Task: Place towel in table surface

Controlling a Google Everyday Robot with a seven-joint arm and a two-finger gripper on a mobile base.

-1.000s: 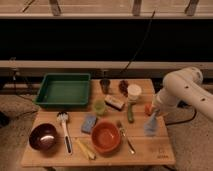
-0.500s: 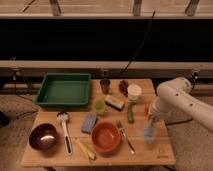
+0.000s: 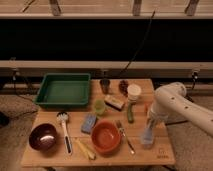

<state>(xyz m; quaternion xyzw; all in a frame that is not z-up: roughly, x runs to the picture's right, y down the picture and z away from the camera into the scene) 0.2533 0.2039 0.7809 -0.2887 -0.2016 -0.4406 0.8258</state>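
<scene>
wooden worktop (image 3: 165,152) carries, from the left, a dark bowl (image 3: 43,137), a green tray (image 3: 63,90) and an orange bowl (image 3: 106,137). at the right, the gripper (image 3: 149,123) hangs low; its jaws are opening to release the pale blue towel (image 3: 147,137), whose bottom touches the worktop.

wooden table (image 3: 165,152); glossy orange bowl (image 3: 105,137)

Faint mark on table (image 3: 161,154) corner, prob. unreadable.
</scene>
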